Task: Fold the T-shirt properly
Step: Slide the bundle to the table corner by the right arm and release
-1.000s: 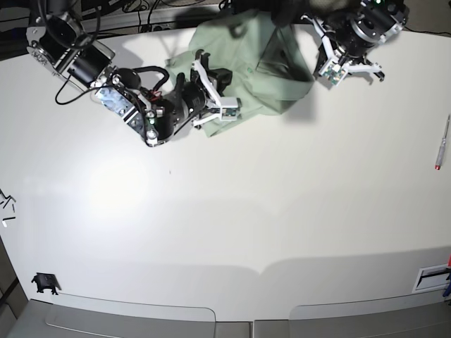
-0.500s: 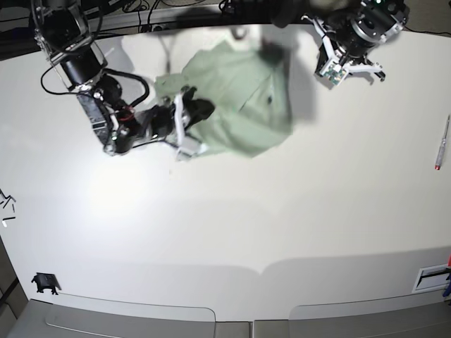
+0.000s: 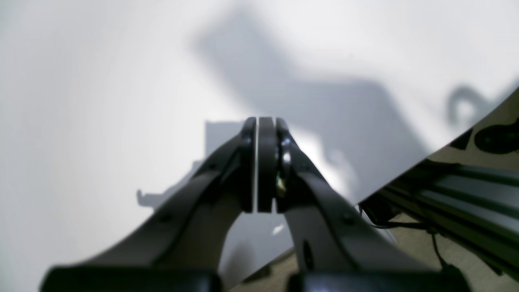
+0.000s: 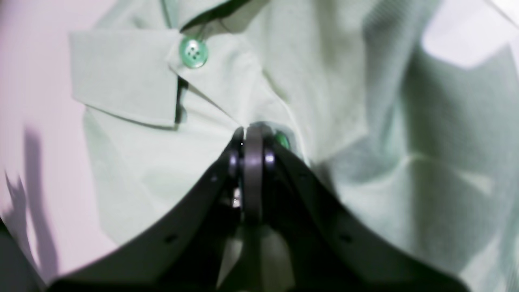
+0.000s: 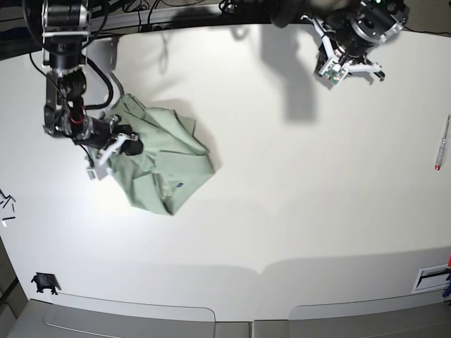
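1. The T-shirt (image 5: 158,158) lies crumpled in one heap on the left part of the white table (image 5: 296,211), about midway between the near and far edges.
2. The cloth is pale mint green, with many folds, and a small dark mark shows near its near right edge.
3. In the right wrist view the T-shirt (image 4: 365,121) fills almost the whole picture; a flat collar flap (image 4: 125,77) with dark trim is at the upper left, and a green button (image 4: 193,52) sits beside it.
4. A second green button (image 4: 281,140) shows just beside the tip of the fingers.
5. The right gripper (image 5: 113,149) is at the left edge of the heap, and its fingers are pressed together on a fold of the T-shirt.
6. In its own camera the right gripper (image 4: 252,150) shows closed jaws with the cloth bunched at the tip.
7. The right arm comes down from the far left corner of the table to the heap.
8. The left gripper (image 5: 350,69) hangs over the far right part of the table, well apart from the T-shirt.
9. In the left wrist view the left gripper (image 3: 261,162) has its pads closed against each other, with nothing between them, and only bare table under it.
10. A small screwdriver lies near the right edge of the table.
11. Some small dark parts (image 5: 45,283) lie at the near left corner.
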